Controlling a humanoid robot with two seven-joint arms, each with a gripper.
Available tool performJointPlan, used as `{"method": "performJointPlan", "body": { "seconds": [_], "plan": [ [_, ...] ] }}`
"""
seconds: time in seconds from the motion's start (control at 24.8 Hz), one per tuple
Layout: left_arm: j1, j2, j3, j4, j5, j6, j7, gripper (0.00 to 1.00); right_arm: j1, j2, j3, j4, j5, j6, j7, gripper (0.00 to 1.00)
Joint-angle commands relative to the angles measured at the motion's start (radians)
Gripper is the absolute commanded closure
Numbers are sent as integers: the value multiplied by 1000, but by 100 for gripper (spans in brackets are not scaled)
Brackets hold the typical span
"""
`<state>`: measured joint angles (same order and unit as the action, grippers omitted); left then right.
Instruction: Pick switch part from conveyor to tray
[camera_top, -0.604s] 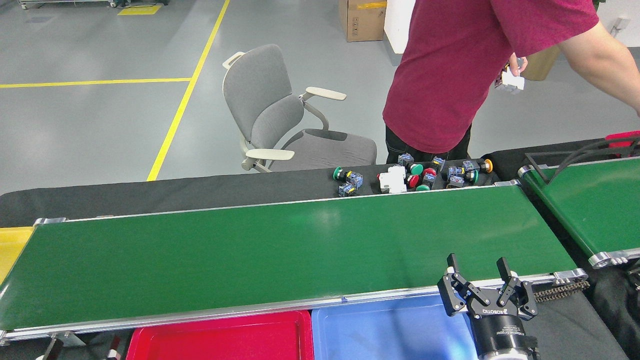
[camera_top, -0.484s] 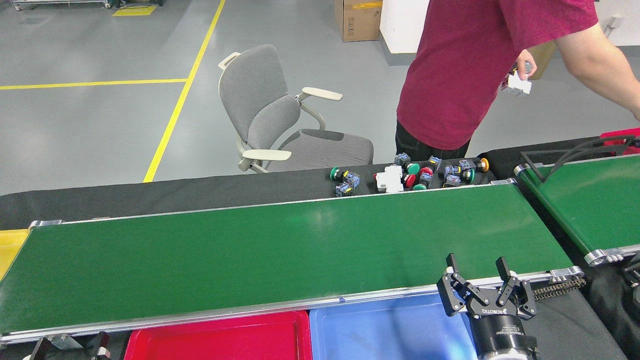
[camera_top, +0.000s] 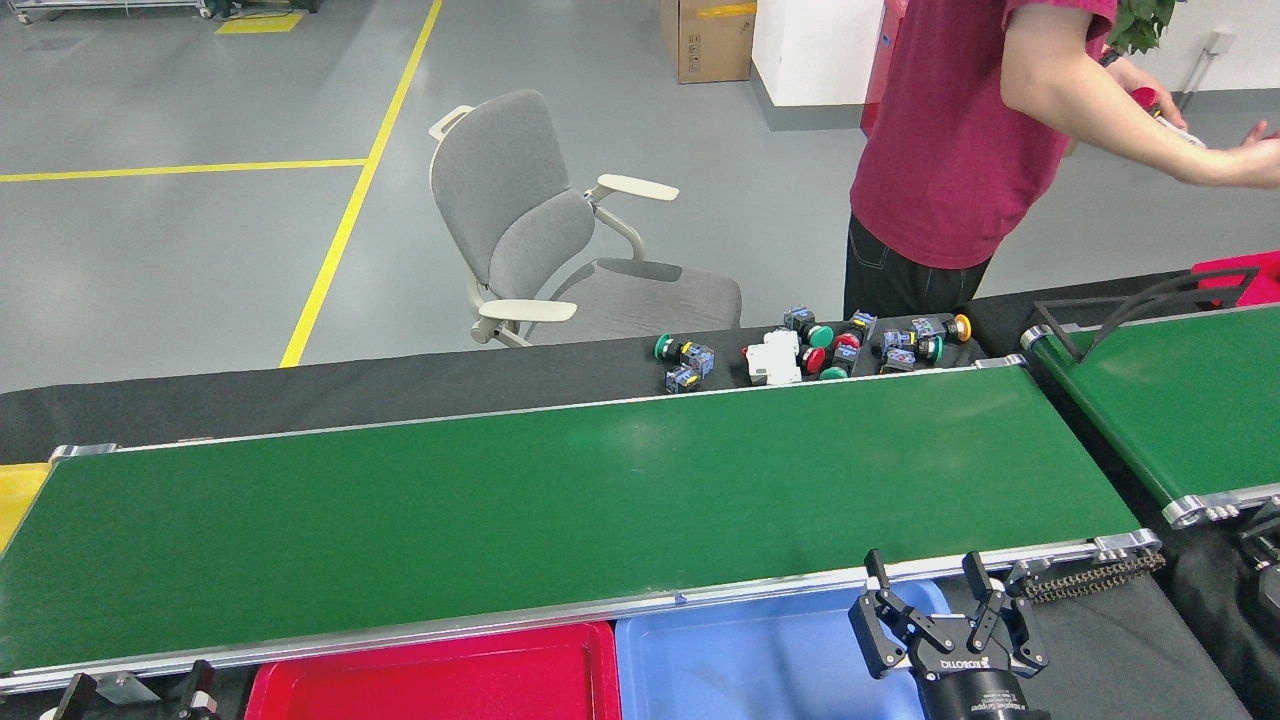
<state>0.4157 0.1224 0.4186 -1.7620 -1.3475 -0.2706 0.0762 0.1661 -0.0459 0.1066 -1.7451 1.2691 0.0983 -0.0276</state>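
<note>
Head view shows the right gripper (camera_top: 925, 580) at the lower right, its two black fingers spread apart with nothing between them, poised over the near silver rail of the conveyor (camera_top: 560, 510) and the far right corner of the blue tray (camera_top: 740, 665). The long green belt carries nothing on it. The switch parts (camera_top: 815, 350) lie in a loose cluster on the black cloth just beyond the belt's far rail, well apart from the gripper and across the full width of the belt from it; among them are green and red push-buttons and a white breaker block (camera_top: 775, 358). A red tray (camera_top: 440, 675) sits just left of the blue one. A person in a maroon shirt (camera_top: 940, 150) stands behind the parts, arm stretched to the right. Only the fingertips of the left gripper are in sight, at the lower left edge.
</note>
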Motion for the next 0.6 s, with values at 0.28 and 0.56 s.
{"method": "performJointPlan", "body": {
  "seconds": [0.28,0.56],
  "plan": [
    [-15,-3,17,-10,-4,63,8,0,-7,-3,-1,-14,1,-3,-5,2],
    [-34,2,9,-8,-5,67,7,0,-7,-3,-1,-14,1,-3,-6,2]
  ]
}}
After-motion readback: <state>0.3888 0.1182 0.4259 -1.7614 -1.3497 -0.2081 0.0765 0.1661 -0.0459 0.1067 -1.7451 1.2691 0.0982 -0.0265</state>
